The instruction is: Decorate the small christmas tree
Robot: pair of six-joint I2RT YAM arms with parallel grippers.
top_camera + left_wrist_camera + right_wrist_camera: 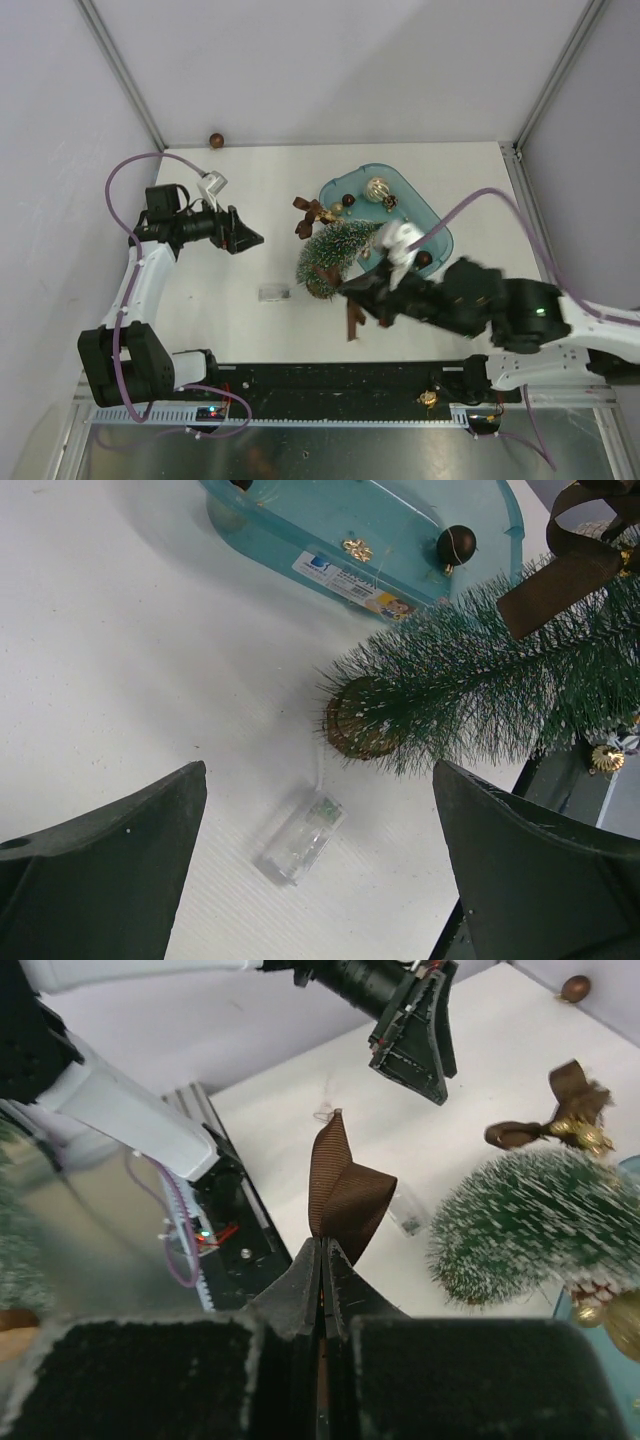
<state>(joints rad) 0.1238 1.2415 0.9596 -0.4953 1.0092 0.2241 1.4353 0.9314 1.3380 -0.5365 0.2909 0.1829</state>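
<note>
The small christmas tree [338, 252] stands upright on its wooden base [358, 720] by the teal tray [436, 222]. It also shows in the right wrist view [530, 1220]. My right gripper [352, 292] is shut on a brown ribbon loop [345, 1190] and holds it high above the table. The ribbon hangs below the gripper in the top view [355, 320]. My left gripper [245, 238] is open and empty, left of the tree, above the table.
A clear plastic battery box [300, 837] lies left of the tree base. A brown-and-gold bow [312, 212] sits at the tree top. The tray holds gold and dark balls [456, 545]. A brown ball [215, 139] sits at the back wall.
</note>
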